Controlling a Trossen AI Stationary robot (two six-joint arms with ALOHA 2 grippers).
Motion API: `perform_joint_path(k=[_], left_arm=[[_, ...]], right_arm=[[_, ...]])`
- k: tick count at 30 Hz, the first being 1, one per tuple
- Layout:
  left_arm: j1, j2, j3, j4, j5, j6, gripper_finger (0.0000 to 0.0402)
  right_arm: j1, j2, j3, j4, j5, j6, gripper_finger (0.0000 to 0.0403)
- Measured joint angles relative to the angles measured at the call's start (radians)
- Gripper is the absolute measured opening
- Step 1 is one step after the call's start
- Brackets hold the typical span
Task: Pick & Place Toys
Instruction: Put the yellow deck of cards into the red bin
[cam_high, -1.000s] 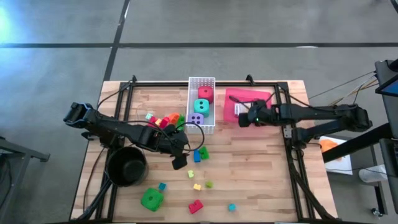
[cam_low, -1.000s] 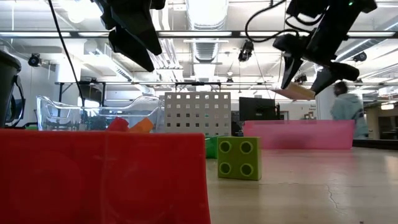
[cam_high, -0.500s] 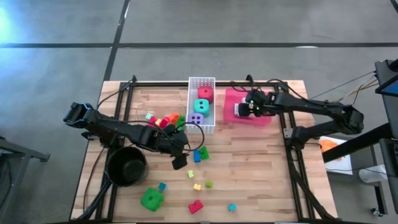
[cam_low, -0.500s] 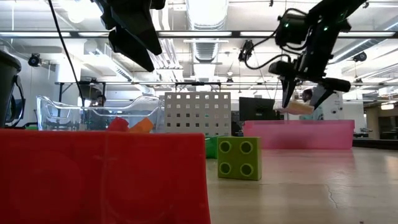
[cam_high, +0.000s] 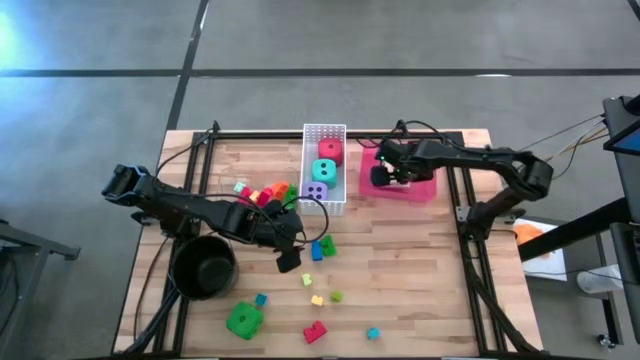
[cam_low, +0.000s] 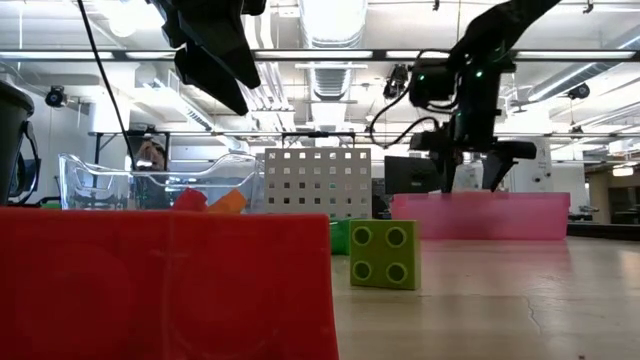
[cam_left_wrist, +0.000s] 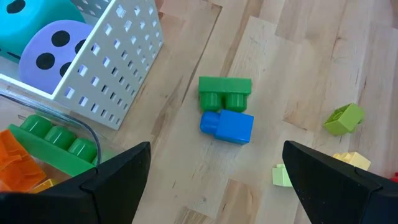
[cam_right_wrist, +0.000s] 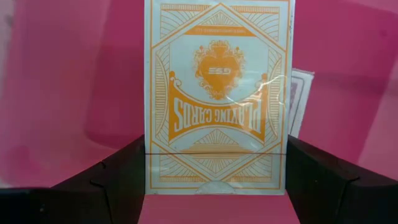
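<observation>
My right gripper (cam_high: 383, 175) is over the pink tray (cam_high: 425, 188) at the far right, shut on an orange-and-white playing-card pack (cam_right_wrist: 217, 87). A second card pack (cam_right_wrist: 301, 99) lies in the tray behind it. In the low view my right gripper (cam_low: 470, 180) reaches down to the tray's wall (cam_low: 520, 215). My left gripper (cam_high: 290, 258) hangs open above a green brick (cam_left_wrist: 225, 92) and a blue brick (cam_left_wrist: 227, 126) on the table, touching nothing. Red, teal and purple dice sit in the white basket (cam_high: 324, 135). My right gripper pinches the card pack by its two long edges (cam_right_wrist: 149, 165) between the two fingers, near one short end. The fingers come from above, slanting steeply down. The pack's printed face shows whole and it reaches out beyond the fingers over the tray floor; whether it touches the floor I cannot tell.
A black pot (cam_high: 203, 268) stands near left. A clear container (cam_high: 262, 193) with bricks sits left of the basket. A green die (cam_high: 243, 320), a red brick (cam_high: 315, 331) and small loose bricks (cam_high: 318, 298) lie toward the near edge. Bare wood lies near right.
My right gripper has swung toward the table's left and far edge and come down to the pink tray, tipping steeper, with the card pack still between its fingers.
</observation>
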Motion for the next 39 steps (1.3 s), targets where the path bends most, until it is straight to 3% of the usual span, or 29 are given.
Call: perform_joint_path(k=[8, 27, 33, 39], left_arm=[[0.000, 0.000, 0.000, 0.000, 0.000, 0.000, 0.0365], [0.000, 0.000, 0.000, 0.000, 0.000, 0.000, 0.0365], [0.000, 0.000, 0.000, 0.000, 0.000, 0.000, 0.0365], [0.000, 0.000, 0.000, 0.000, 0.000, 0.000, 0.0365]], right_arm=[[-0.005, 0.098, 0.026, -0.016, -0.029, -0.042, 0.0294], [-0.005, 0.086, 0.014, -0.016, -0.046, -0.090, 0.0295], [-0.004, 0.086, 0.012, -0.026, -0.060, -0.071, 0.0383], [-0.004, 0.086, 0.012, -0.026, -0.059, -0.092, 0.0374]])
